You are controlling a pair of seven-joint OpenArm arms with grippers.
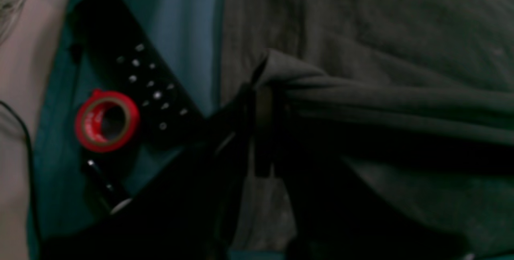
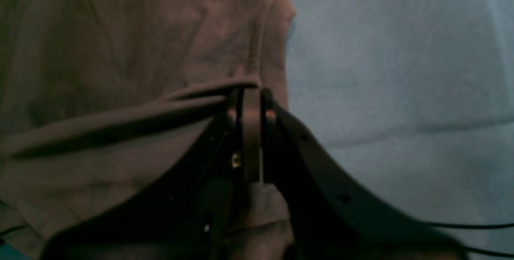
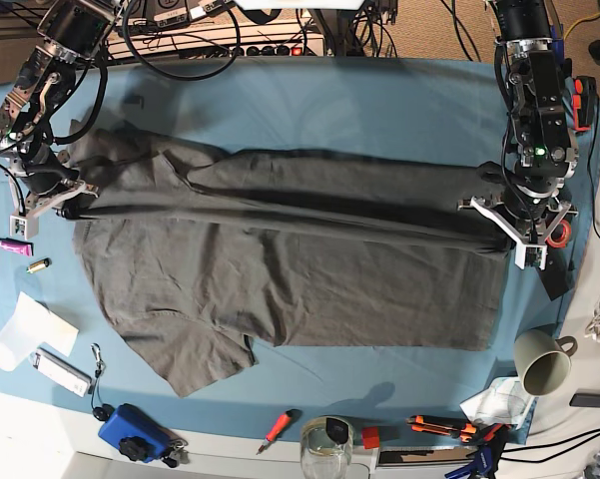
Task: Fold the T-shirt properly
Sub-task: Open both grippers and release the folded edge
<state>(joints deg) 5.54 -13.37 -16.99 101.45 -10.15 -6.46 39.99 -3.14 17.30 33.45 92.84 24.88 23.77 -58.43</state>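
The dark charcoal-grey T-shirt [image 3: 280, 269] lies spread across the teal-blue sheet [image 3: 379, 110], its far edge lifted into a long taut fold between both grippers. My left gripper [image 3: 499, 215] is shut on the shirt's edge at the base view's right; in the left wrist view the pinched fabric [image 1: 281, 71] bunches at the gripper [image 1: 263, 91]. My right gripper [image 3: 72, 200] is shut on the shirt's edge at the base view's left; in the right wrist view a fold of fabric [image 2: 192, 95] hangs from the gripper [image 2: 251, 91].
A red tape roll [image 1: 106, 120] and a black remote [image 1: 132, 71] lie just beside the left gripper. A mug [image 3: 541, 361], a glass jar [image 3: 326, 439], screwdrivers [image 3: 278, 429], a blue device [image 3: 132, 431] and small items [image 3: 30, 329] line the near and left edges.
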